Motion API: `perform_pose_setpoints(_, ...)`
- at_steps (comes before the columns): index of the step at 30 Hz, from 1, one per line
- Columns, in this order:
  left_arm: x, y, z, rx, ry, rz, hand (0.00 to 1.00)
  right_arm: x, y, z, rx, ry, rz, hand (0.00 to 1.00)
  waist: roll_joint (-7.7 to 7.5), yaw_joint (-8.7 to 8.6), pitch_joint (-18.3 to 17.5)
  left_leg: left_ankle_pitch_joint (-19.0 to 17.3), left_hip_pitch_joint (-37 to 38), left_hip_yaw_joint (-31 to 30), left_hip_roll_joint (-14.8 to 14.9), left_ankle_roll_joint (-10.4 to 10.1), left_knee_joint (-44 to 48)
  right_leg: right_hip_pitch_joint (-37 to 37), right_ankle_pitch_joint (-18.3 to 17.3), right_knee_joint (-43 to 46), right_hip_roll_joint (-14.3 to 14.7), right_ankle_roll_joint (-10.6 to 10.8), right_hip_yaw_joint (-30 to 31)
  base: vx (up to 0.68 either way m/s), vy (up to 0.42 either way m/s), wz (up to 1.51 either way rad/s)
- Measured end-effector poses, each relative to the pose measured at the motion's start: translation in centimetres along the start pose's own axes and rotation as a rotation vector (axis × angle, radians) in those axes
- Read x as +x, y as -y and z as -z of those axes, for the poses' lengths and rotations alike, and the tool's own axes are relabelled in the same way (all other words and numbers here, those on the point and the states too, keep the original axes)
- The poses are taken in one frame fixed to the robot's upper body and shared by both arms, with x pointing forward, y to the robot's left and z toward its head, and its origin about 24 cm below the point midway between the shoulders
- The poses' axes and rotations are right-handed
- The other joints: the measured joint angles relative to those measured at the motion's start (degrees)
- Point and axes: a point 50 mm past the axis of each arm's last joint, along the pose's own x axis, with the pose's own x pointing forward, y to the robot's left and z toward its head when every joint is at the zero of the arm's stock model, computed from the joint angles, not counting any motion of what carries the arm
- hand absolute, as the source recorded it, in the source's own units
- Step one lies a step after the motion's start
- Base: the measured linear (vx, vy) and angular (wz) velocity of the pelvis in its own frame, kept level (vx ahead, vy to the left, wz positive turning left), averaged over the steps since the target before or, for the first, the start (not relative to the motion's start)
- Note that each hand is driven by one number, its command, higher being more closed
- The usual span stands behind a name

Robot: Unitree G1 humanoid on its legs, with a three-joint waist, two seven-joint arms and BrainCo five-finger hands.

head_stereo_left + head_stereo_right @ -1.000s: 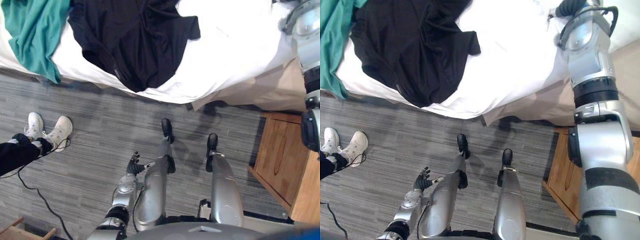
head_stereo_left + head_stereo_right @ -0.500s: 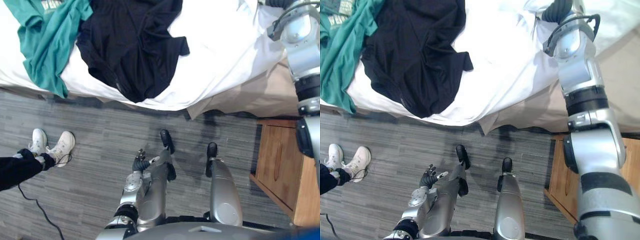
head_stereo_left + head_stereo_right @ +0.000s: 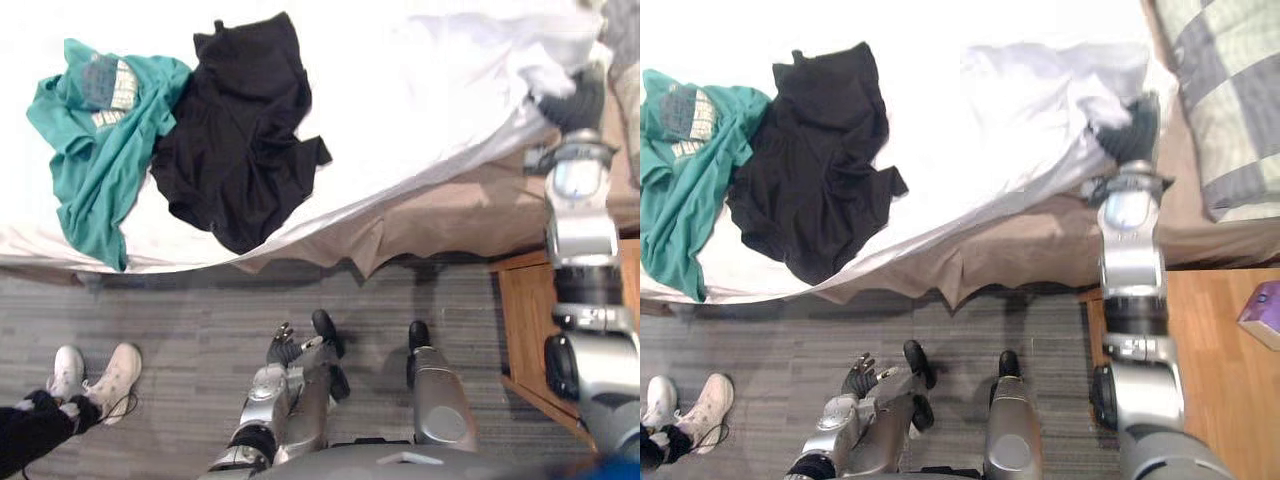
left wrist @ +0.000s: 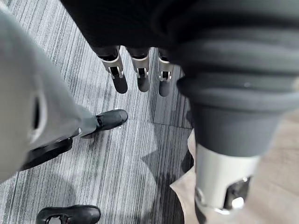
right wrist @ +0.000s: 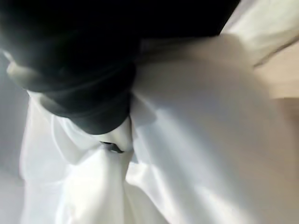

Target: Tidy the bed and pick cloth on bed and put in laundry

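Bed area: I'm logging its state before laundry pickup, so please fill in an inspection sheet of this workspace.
Surface: white sheet covers the bed and is bunched at its right edge; beige bed base is exposed below.
Job's things: teal shirt and black garment lie crumpled on the sheet, side by side and touching, near the bed's edge.
Clutter: checked pillow past the bunched sheet; purple object on the wooden nightstand.
Hands: right hand is buried in the bunched sheet; left hand hangs low over the floor, open and empty.
Cables: thin black cable by the person's shoes.
Surroundings: grey striped floor; a person's white shoes at left.
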Motion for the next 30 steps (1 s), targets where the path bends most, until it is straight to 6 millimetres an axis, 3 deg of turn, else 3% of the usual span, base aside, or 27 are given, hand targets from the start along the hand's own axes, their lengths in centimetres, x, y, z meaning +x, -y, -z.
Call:
perform_pose_setpoints(6, -0.3, -0.3, 1.2, 0.035, -0.041, -0.004, 0.00, -5.3, 0.5, 5.4, 0.102, -0.171, 0.055, 0.00, -0.54, 0.09, -1.3, -0.8, 2.6, 0.7, 0.5, -0.6, 0.0, 2.6, 0.0, -1.3, 0.5, 0.0, 0.5, 0.03, -0.015, -0.07)
perform_pose_setpoints(11, -0.4, -0.7, 1.5, 0.008, -0.051, -0.017, 0.00, -9.1, 0.8, 8.1, 0.146, -0.278, 0.120, 0.00, -1.95, 0.12, -2.1, -1.8, 4.6, 1.7, 0.7, -0.8, 0.0, 4.6, 0.0, -2.7, 0.9, 0.0, 1.3, 0.04, -0.002, -0.12)
perform_pose_setpoints(16, -0.7, -1.4, 2.4, -0.022, -0.082, -0.049, 0.00, -15.1, 4.8, 12.6, 0.085, -0.509, 0.318, 0.00, -4.03, -0.69, -4.0, -2.6, 6.4, 2.7, 0.7, -0.6, 0.2, 6.8, 0.0, -4.1, 1.0, 0.1, 1.5, 0.07, 0.006, -0.10)
perform_pose_setpoints(18, -1.0, -1.6, 2.9, -0.027, -0.100, -0.056, 0.00, -16.0, 6.2, 13.1, 0.053, -0.534, 0.369, 0.00, -4.19, -1.64, -4.7, -3.1, 7.3, 3.0, 0.8, -0.7, 0.0, 7.8, 0.0, -4.6, 1.0, 0.1, 1.7, 0.03, -0.001, -0.13)
perform_pose_setpoints(25, -1.3, -1.3, 3.7, -0.040, -0.124, -0.052, 0.00, -17.9, 9.7, 14.0, -0.022, -0.616, 0.546, 0.00, -4.22, -1.53, -7.4, -3.8, 8.5, 3.1, 1.4, -1.1, -0.1, 9.4, 0.3, -6.3, 1.6, 0.0, 1.5, 0.00, -0.004, -0.02)
perform_pose_setpoints(26, -1.3, -1.3, 3.7, -0.040, -0.126, -0.052, 0.00, -17.9, 9.9, 14.0, -0.027, -0.616, 0.564, 1.00, -4.26, -1.47, -7.6, -3.8, 8.6, 3.0, 1.4, -1.1, -0.1, 9.7, 0.3, -6.4, 1.6, 0.0, 1.4, 0.01, -0.003, 0.03)
perform_pose_setpoints(30, -1.4, -1.3, 3.8, -0.039, -0.128, -0.052, 0.00, -16.5, 10.3, 13.1, 0.077, -0.560, 0.619, 1.00, -4.23, -1.30, -7.8, -3.8, 8.5, 2.9, 1.4, -1.0, -0.1, 9.9, 0.6, -7.1, 1.6, 0.1, 1.4, 0.00, 0.000, 0.00)
